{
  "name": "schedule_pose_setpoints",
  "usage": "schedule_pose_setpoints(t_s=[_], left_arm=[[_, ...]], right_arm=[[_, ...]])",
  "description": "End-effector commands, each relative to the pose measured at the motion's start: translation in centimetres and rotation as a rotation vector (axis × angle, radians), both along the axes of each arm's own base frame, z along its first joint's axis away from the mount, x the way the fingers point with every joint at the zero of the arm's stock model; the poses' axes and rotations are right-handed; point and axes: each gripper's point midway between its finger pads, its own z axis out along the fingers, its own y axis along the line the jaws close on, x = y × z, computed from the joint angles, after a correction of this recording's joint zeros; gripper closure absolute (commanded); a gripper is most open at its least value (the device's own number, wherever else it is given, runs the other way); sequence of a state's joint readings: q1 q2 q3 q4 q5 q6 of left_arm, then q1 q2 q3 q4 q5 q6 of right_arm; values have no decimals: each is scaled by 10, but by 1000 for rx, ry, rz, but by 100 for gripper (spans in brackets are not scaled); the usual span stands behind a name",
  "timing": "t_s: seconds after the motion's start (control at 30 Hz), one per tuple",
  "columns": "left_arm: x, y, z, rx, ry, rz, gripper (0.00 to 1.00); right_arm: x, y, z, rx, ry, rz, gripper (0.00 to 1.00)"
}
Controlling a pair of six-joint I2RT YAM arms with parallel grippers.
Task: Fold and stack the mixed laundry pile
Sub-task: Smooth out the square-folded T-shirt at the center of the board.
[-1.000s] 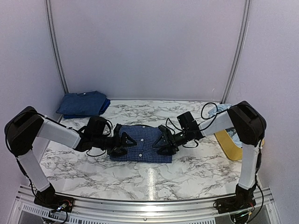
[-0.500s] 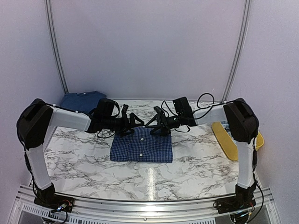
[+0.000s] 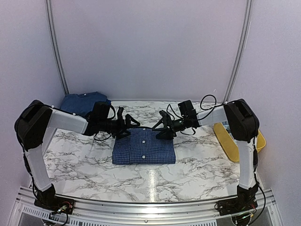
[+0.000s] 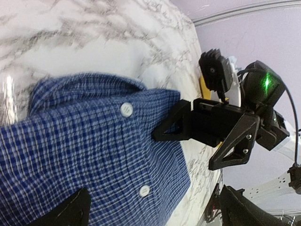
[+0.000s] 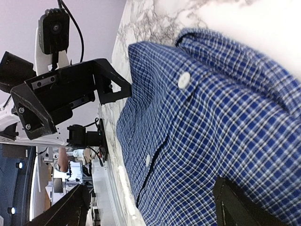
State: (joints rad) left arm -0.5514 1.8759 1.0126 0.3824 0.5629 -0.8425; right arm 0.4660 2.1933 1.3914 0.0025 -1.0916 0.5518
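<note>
Far off to the left of the checked shirt (image 3: 143, 146), back in the corner, sits a pile of folded blue garments (image 3: 83, 102), dark blue and neatly squared, well apart from the action. Moving in, here is the left gripper (image 3: 128, 126), reaching in low from the shirt's left and hanging just over its far left corner. Its jaws are spread wide and there is nothing between them, no cloth pinched at all.

And now the shirt itself, the centrepiece: navy small-check, folded into a tidy rectangle, lying flat in the middle of the marble worktop (image 3: 202, 165) with the collar end (image 4: 80, 84) pointing away from the arm bases. The wrist views show the button placket up, two white buttons (image 4: 126, 109) in a line down the front.

Just past the shirt's far right corner comes the right gripper (image 3: 162, 127), mirroring its partner, facing it across the collar end. Its jaws are wide apart too, with nothing in their grasp. From the left wrist view one fingertip sits right at the shirt's edge; whether it touches the fabric, I cannot tell.

Well to the right of the shirt, at the worktop's edge, rests the yellow tub (image 3: 229, 147), partly hidden behind the right arm.
</note>
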Motion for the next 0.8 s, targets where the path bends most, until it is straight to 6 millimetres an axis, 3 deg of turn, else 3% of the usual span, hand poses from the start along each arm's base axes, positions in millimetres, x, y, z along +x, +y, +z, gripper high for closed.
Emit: schedule_pose_setpoints(t_s=[0.0,0.1,0.3,0.4,0.47,0.53,0.63,0.73,0.77], left_arm=[[27,-5,28,-19,-59,3,1],[42,-5,8,2,-35,21,1],[63,8,-33,40,6,55,1],[65,17,-53,60,39,75,1],[63,25,-54,69,33,83,1],[63,29,-34,75,-28,81,1],[58,38,8,126,-156,74,1],[43,45,47,317,-330,18,1],[34,44,52,416,-386,-24,1]], right_arm=[[28,-7,43,50,-56,-39,13],[38,-9,21,42,-39,-53,14],[44,-16,-42,-13,40,-87,16],[44,-18,-50,-31,45,-92,16],[49,-20,-43,-40,17,-96,17],[53,-22,-25,-58,-11,-93,17],[59,-23,30,-53,-121,-96,18],[45,-33,71,-65,-181,-115,18],[38,-38,78,-77,-191,-123,18]])
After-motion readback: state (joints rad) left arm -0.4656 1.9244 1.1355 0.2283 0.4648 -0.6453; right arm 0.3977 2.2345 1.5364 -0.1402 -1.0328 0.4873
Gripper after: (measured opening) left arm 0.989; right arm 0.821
